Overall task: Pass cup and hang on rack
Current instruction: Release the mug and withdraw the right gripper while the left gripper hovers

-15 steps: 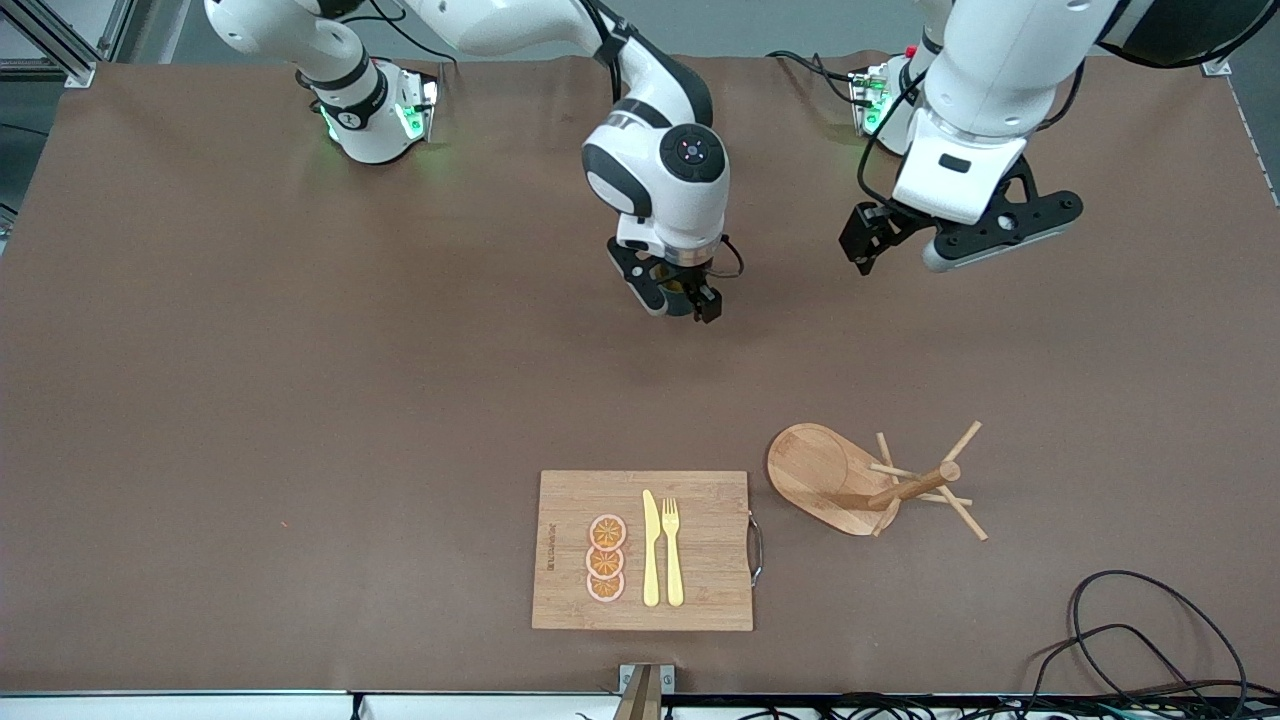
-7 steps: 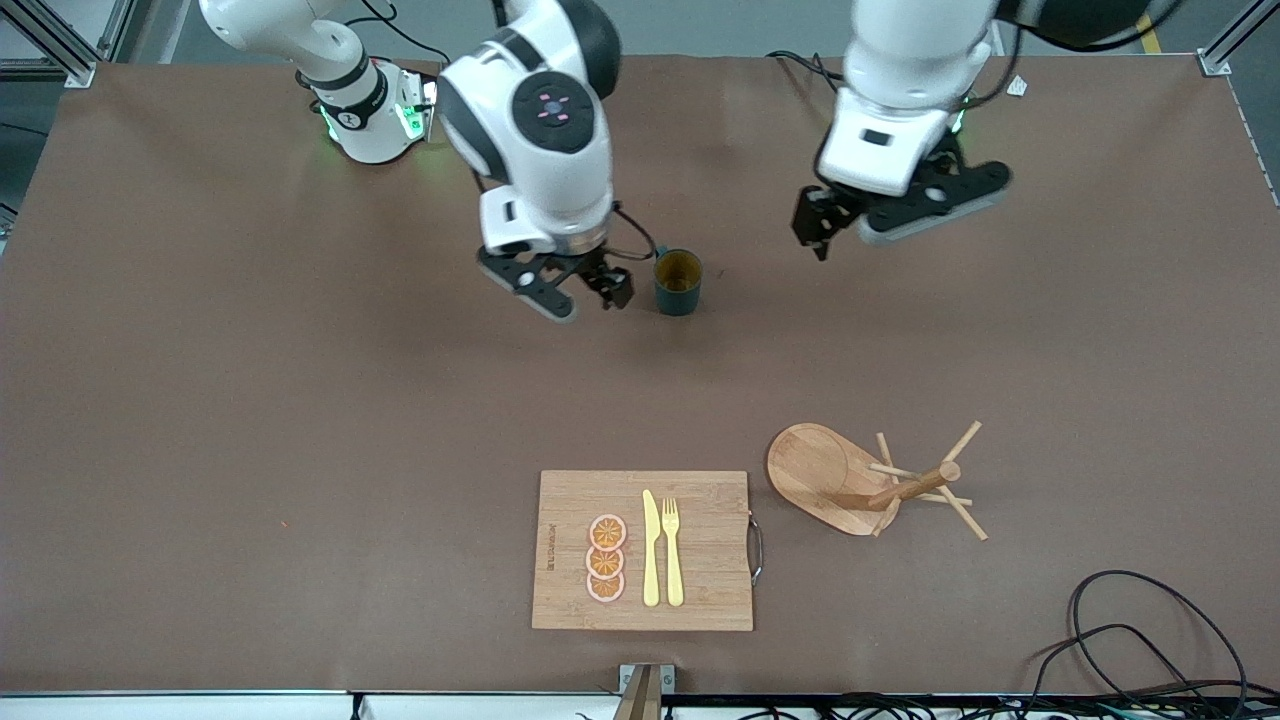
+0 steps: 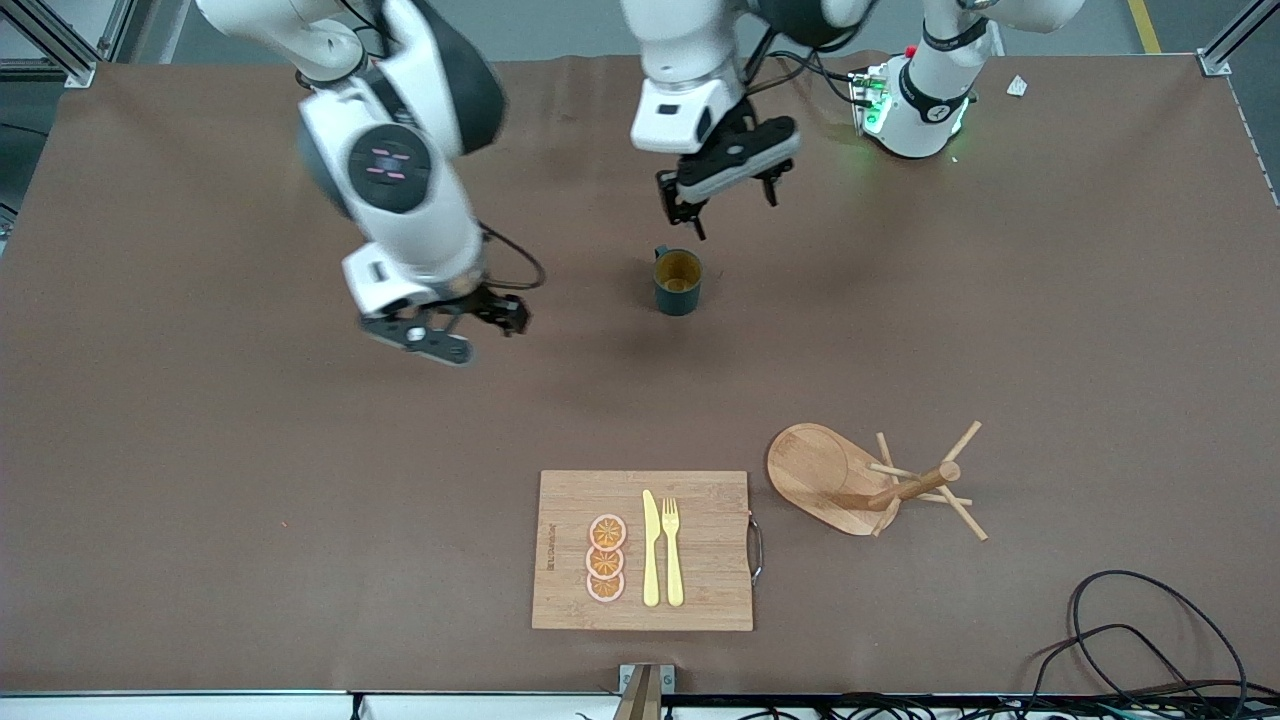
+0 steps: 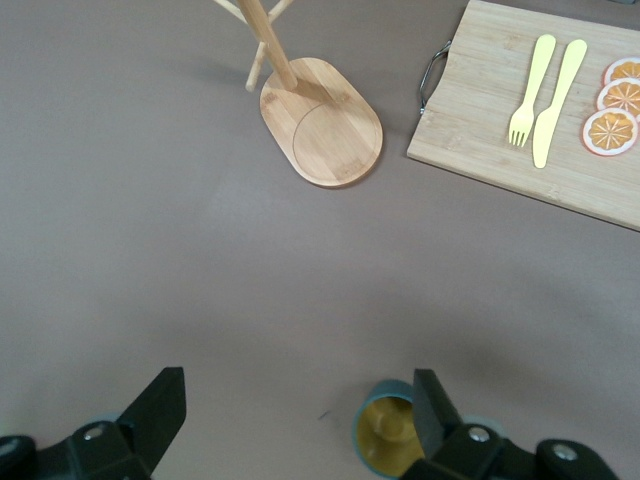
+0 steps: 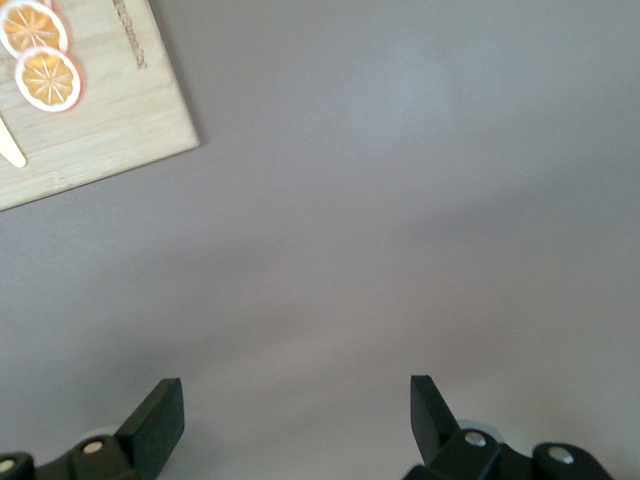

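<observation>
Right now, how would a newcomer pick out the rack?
Start at the wooden cutting board nearest the front camera. Beside it, toward the left arm's end of the table, stands the rack: a flat oval base, one central post and thin angled pegs, with nothing hanging on it.

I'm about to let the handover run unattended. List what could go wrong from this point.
1. The cup stands free on the table with its small handle turned toward the right arm's end; the open left gripper, hovering near it, might clip the rim and tip it.
2. The rack has thin angled pegs, so the small loop could miss one and the cup fall.
3. The open right gripper hangs over bare table nearby; the arms may crowd each other.
</observation>
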{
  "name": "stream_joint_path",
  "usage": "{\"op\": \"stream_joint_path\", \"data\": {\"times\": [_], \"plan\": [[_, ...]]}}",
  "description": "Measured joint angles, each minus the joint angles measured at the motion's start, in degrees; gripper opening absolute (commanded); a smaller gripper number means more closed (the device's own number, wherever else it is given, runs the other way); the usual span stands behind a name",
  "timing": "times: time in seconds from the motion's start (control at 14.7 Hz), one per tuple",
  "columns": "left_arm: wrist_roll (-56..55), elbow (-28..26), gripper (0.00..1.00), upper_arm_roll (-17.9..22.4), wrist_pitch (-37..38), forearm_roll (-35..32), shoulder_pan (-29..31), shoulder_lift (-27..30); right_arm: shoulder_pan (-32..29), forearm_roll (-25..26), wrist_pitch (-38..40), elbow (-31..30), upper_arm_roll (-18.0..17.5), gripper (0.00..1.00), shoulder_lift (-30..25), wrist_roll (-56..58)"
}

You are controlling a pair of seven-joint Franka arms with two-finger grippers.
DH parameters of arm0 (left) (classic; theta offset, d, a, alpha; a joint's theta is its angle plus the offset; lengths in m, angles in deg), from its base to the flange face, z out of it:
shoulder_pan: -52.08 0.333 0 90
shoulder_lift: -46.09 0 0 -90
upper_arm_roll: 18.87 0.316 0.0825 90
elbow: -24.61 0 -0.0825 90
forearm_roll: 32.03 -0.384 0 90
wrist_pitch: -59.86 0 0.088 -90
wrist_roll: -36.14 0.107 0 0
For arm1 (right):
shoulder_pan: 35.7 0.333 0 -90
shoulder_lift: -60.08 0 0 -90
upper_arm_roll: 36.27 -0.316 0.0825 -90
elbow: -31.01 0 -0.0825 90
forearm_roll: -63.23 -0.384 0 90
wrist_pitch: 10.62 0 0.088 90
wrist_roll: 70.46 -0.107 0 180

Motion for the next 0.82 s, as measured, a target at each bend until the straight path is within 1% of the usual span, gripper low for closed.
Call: {"op": "stream_joint_path", "data": {"times": [0.14,0.27,0.34,0.41,0.48,0.82], "plan": [[-7.9,-0.2,1.00,0.0,-0.5,-4.6,-4.1,-4.1,-7.8,0.0,0.9,-3.7,-1.9,1.00,-6.7,12.5],[-16.1,-0.2,1.00,0.0,-0.8,-9.2,-7.9,-8.6,-13.2,0.0,1.7,-6.3,-2.0,1.00,-12.1,24.3],[-19.7,-0.3,1.00,0.0,-0.8,-11.1,-9.5,-10.8,-14.9,0.0,1.8,-7.1,-1.6,1.00,-13.8,29.3],[-22.9,-0.3,1.00,0.0,-0.9,-12.9,-11.0,-12.8,-15.5,0.0,1.8,-7.7,-0.1,1.00,-14.9,33.5],[-25.6,-0.3,1.00,0.0,-0.9,-14.5,-12.3,-14.7,-15.6,0.0,1.7,-8.1,2.3,1.00,-15.4,37.5],[-34.7,-0.3,1.00,0.1,-1.0,-20.4,-16.3,-21.9,-15.8,-2.2,1.7,-7.6,15.9,1.00,-15.9,56.8]]}}
